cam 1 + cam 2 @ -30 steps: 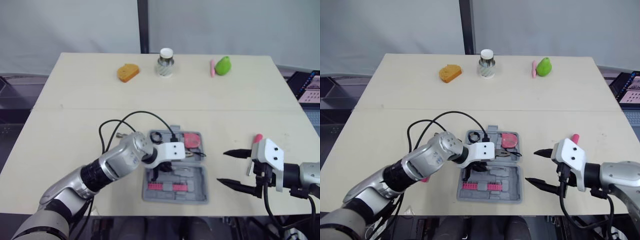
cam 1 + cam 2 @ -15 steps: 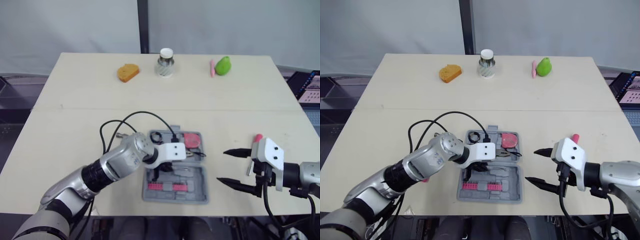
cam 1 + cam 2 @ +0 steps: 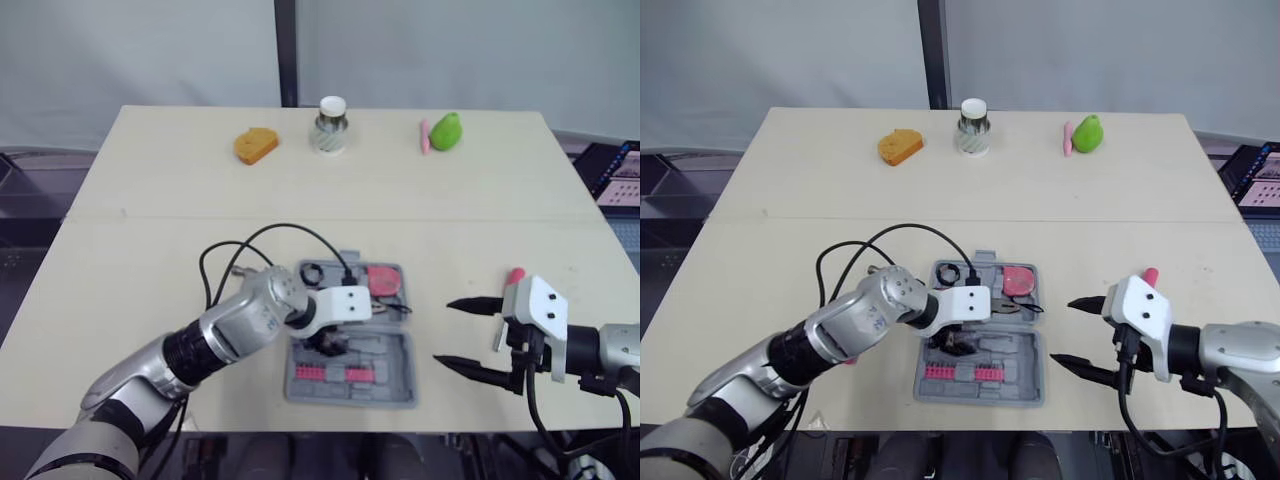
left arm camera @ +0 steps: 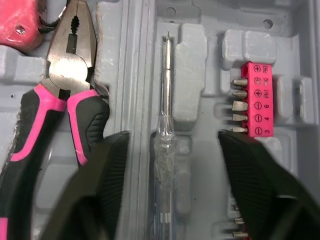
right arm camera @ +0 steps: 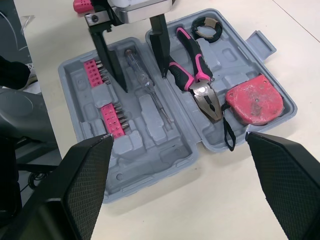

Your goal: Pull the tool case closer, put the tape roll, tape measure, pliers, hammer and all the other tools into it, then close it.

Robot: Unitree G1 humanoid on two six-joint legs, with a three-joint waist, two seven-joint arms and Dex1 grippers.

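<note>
Over the open tool case (image 3: 395,385), left gripper (image 3: 330,343) is spread, fingers (image 4: 100,190) straddling the clear screwdriver (image 4: 167,125) seated in its slot, probably a release. Right gripper (image 3: 442,333) open, parked beside the case near a pink-handled tool (image 3: 515,274) lying outside.

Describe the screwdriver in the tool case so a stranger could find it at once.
On the beige table, towards the robot's side, lies an open grey tool case. In the half with the pink bit strips, beside the hinge, lies the screwdriver: a thin metal shaft with a clear handle, unlike the pink-and-black pliers across the hinge.
</note>
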